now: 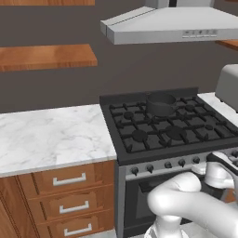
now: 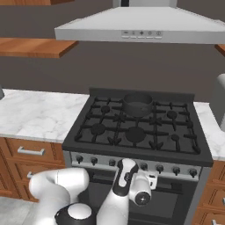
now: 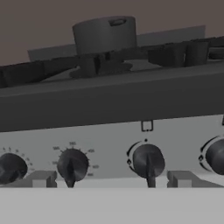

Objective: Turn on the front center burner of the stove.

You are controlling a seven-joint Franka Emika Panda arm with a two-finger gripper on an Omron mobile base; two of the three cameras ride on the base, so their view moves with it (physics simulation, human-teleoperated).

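The black stove has cast-iron grates and a silver front strip of small black knobs. Its front center burner is the widest dark cap and shows no flame. My gripper hovers just in front of the knob strip, right of its middle, open and holding nothing. In the hand view my gripper faces the strip, apart from it. Two knobs lie in line between the grey fingertips.
A dark pot stands on the back center grate. A grey range hood hangs above. Marble counter with wooden drawers lies to the left. The dark oven door is below the knobs.
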